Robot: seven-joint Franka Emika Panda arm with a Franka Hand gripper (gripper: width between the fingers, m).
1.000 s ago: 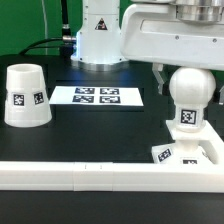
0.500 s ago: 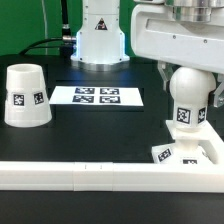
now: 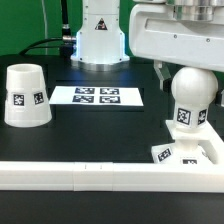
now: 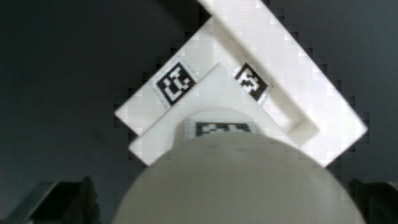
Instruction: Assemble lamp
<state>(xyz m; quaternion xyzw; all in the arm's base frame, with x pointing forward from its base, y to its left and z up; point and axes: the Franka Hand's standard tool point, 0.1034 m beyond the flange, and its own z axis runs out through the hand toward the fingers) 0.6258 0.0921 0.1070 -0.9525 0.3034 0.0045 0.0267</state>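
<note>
White hard plastic throughout: the shade [image 3: 25, 95] stands at the exterior view's left, and the bulb [image 3: 190, 100] stands upright on the base [image 3: 188, 153] at the right. It is likely light, stiff and slick, best taken across its round head. The gripper [image 3: 188, 82] straddles that head, fingers spread and apart from it. Only the wrist view shows both gaps; only the exterior view shows the shade.

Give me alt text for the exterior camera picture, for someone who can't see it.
A white lamp bulb stands upright on its square base at the exterior view's right, the robot arm's jaws either side of its head. The conical shade sits apart at the left, the marker board between them, a long white rail across the front.
</note>
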